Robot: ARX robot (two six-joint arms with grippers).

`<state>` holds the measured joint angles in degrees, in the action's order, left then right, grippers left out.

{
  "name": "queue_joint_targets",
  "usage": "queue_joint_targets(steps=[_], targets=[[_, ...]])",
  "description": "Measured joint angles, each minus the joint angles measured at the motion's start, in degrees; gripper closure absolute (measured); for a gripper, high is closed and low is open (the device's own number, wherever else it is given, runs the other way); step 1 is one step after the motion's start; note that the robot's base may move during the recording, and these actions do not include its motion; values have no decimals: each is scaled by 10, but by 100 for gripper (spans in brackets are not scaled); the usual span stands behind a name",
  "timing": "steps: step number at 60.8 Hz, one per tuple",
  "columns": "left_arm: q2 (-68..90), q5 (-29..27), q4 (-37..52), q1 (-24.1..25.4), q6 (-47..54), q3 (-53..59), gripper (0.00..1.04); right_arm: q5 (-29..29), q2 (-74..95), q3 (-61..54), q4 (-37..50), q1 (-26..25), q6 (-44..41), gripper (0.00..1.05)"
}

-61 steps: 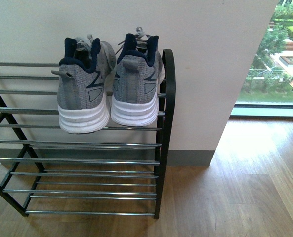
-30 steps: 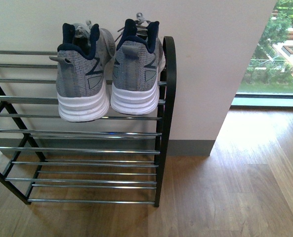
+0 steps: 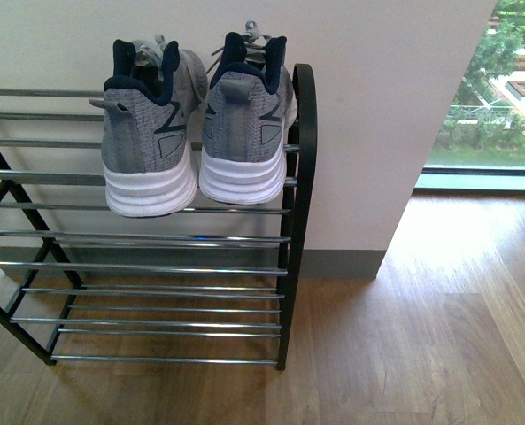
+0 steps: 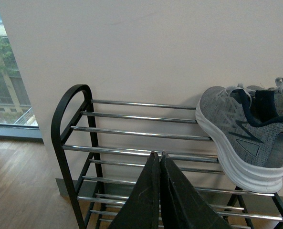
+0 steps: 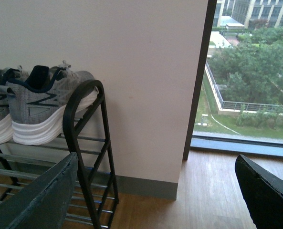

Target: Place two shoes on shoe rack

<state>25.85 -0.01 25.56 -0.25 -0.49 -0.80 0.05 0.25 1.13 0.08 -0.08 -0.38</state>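
Two grey knit shoes with white soles stand side by side, heels toward me, on the top tier of the shoe rack [image 3: 297, 177]: the left shoe [image 3: 147, 133] and the right shoe [image 3: 244, 128], at the rack's right end. In the left wrist view one shoe [image 4: 241, 138] rests on the chrome bars of the rack [image 4: 65, 143], and my left gripper [image 4: 156, 155] is shut and empty, apart from it. The right wrist view shows a shoe [image 5: 46, 109] beside the rack's black end hoop [image 5: 81, 124]; my right gripper [image 5: 155, 164] is open with nothing between its fingers. Neither arm shows in the front view.
A white wall [image 3: 377, 106] with a grey skirting stands behind the rack. Wooden floor [image 3: 421, 336] stretches to the right toward a floor-level window [image 3: 492, 115]. The lower rack tiers [image 3: 156, 301] hold nothing.
A little earlier the front view shifted slightly, so rack and shoes sit a little higher in frame. The shoes stay where they were on the top tier.
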Motion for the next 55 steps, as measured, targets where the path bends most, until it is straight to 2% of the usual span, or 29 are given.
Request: queue_joint_targets(steps=[49,55], targets=[[-161,0,-158,0,0,0,103,0,0,0,0,0,0,9],[-233,0,-247,0,0,0,103,0,0,0,0,0,0,9]])
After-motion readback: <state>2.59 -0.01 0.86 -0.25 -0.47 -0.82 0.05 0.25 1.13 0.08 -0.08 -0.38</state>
